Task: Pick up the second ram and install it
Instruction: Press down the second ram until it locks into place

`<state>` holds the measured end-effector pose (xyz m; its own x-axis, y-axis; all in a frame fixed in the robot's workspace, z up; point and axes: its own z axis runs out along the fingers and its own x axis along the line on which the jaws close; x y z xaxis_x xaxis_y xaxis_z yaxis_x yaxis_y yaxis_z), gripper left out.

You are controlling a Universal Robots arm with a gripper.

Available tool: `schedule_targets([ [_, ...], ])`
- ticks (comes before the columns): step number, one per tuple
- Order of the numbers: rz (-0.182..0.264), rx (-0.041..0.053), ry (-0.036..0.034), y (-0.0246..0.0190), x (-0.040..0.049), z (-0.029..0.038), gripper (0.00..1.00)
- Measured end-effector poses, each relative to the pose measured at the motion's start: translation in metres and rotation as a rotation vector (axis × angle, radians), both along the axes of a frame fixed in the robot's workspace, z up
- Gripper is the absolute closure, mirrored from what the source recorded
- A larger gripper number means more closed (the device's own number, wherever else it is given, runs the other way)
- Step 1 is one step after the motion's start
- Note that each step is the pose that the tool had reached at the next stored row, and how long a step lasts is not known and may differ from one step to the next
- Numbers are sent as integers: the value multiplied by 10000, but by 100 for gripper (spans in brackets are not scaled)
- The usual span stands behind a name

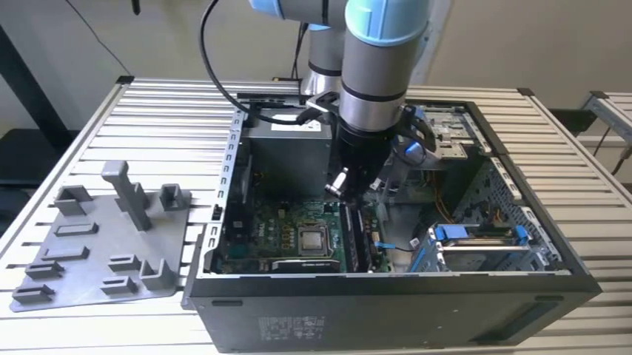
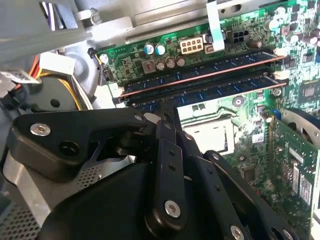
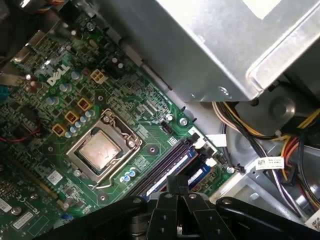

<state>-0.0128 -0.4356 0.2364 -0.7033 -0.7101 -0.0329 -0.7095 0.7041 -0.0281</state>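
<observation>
My gripper [image 1: 360, 194] reaches down into the open computer case [image 1: 395, 285], over the memory slots beside the processor. In the second wrist view two long dark sticks with copper-coloured edges stand side by side in the slots. The one closer to my fingers is the second ram [image 2: 220, 89], and the other stick [image 2: 210, 70] stands just behind it. The gripper [image 2: 166, 119] is shut, its black fingertips drawn together right at the second ram's edge. Whether the tips touch it is hidden. In the first wrist view the shut gripper [image 3: 177, 184] hangs over the slots [image 3: 167, 170].
The grey holder plate [image 1: 99, 244] with upright blocks lies on the slatted table at the exterior view's left. Inside the case are the power supply box [image 1: 286, 159], the bare processor [image 3: 100, 150], a drive cage with blue clips [image 1: 474, 240] and bundled cables [image 3: 260, 140] close to the slots.
</observation>
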Motion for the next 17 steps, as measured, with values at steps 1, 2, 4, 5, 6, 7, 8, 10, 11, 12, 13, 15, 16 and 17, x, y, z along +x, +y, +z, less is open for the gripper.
schedule_targets([
  [1, 154, 1, 0, 0, -3, -3, 89],
  [2, 307, 4, 0, 0, -5, -6, 89],
  [4, 603, 6, 0, 0, -11, -10, 89],
  [5, 715, 8, 0, -3, -20, -12, 89],
  [6, 751, 9, -1, -9, -26, -13, 89],
  [7, 778, 10, 0, -18, -34, -13, 89],
  [8, 815, 13, 0, -27, -39, -13, 89],
  [10, 1011, 16, -1, -28, -48, -14, 89],
  [11, 1130, 16, 0, -30, -52, -15, 89],
  [12, 1217, 16, -1, -36, -56, -15, 89],
  [13, 1286, 16, -1, -44, -59, -16, 89],
  [15, 1392, 16, -1, -63, -66, -19, 89],
  [16, 1440, 18, -2, -77, -69, -22, 89],
  [17, 1483, 16, -1, -89, -71, -24, 89],
])
